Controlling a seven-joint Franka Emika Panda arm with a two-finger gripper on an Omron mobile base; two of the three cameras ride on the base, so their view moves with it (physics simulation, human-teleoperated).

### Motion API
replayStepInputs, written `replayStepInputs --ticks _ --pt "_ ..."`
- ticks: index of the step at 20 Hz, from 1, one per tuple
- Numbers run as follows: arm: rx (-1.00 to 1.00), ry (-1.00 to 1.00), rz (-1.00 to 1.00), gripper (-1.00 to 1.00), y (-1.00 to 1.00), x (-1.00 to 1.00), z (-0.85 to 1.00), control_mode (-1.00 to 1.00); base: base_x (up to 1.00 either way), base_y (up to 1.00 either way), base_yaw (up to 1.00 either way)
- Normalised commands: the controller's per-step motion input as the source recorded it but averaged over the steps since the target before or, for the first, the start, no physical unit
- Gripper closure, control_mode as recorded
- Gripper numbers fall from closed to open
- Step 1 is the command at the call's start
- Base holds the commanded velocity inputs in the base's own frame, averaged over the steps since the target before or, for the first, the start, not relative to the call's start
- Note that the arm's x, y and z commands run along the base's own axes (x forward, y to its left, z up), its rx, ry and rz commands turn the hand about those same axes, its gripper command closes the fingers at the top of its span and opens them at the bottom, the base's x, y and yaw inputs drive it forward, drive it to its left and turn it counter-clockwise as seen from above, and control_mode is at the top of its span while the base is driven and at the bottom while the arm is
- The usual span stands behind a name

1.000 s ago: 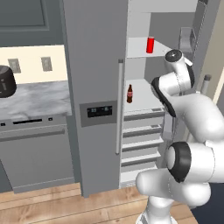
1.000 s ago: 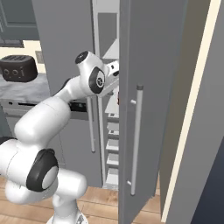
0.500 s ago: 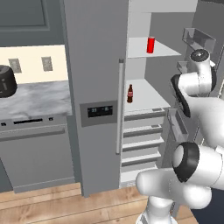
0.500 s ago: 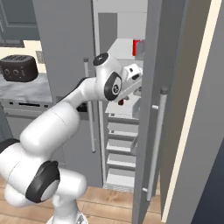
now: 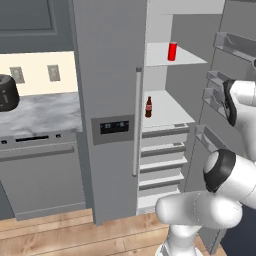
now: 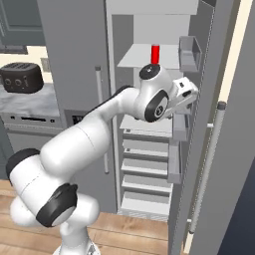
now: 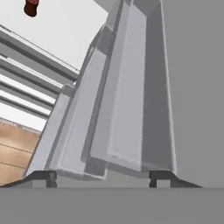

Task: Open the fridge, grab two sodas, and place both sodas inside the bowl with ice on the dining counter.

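Observation:
The fridge (image 5: 110,75) has its left door shut and its right door (image 6: 219,74) swung wide open. A red soda can (image 5: 172,51) (image 6: 155,53) stands on the upper shelf. A brown soda bottle (image 5: 148,107) (image 7: 31,8) stands on the shelf below. My gripper (image 6: 188,92) (image 7: 103,178) is open with nothing between its fingers. It sits close against the grey bins (image 7: 131,109) on the inside of the open door, to the right of both sodas. The bowl with ice and the dining counter are out of view.
A dark toaster (image 5: 6,93) (image 6: 20,77) sits on the marble worktop (image 5: 45,112) left of the fridge. White drawers (image 5: 162,165) fill the fridge's lower part. The open door's bar handle (image 6: 206,164) stands at the right, with wooden floor below.
The right fridge door has swung wider open. My hand has moved right with it, from in front of the shelves to the door's inner bins.

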Motion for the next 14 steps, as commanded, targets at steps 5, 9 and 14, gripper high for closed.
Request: replayStepInputs --ticks 5,9,14 --pt "0.09 0.0 0.0 -1.0 -0.64 0.1 0.0 -1.0 0.0 0.0 0.0" --pt "0.04 -0.02 0.0 -1.0 -0.24 -0.29 -0.03 -1.0 0.0 0.0 0.0" --pt "0.01 -0.05 0.01 -1.0 0.38 -0.89 -0.06 -1.0 0.0 0.0 0.0"
